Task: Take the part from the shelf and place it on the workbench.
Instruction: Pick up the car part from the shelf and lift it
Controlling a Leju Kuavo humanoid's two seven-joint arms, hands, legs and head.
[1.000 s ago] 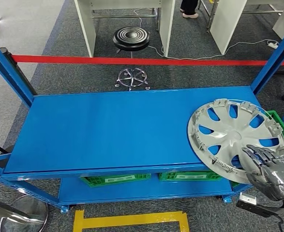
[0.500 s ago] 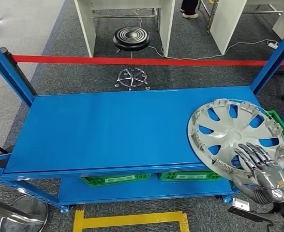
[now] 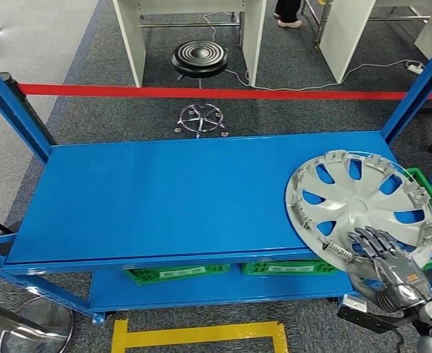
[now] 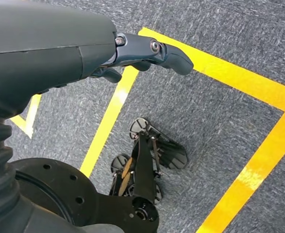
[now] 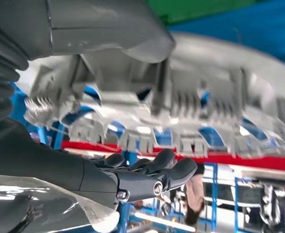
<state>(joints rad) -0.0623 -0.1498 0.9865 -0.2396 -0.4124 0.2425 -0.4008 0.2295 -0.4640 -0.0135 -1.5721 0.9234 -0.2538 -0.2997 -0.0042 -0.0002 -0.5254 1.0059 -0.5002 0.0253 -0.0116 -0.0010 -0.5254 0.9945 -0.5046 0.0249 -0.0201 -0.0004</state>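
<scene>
At the lower right of the head view, the right hand point(image 3: 390, 259) lies with fingers spread on the near rim of the silver plastic wheel cover point(image 3: 358, 208) on the blue metal shelf point(image 3: 168, 195).

No text, number or brand can be read. The green crates point(image 3: 174, 273) under the blue shelf point(image 3: 163, 195) carry pale label strips, too small and blurred to make out. The yellow floor tape point(image 4: 108, 119) bears no lettering.
</scene>
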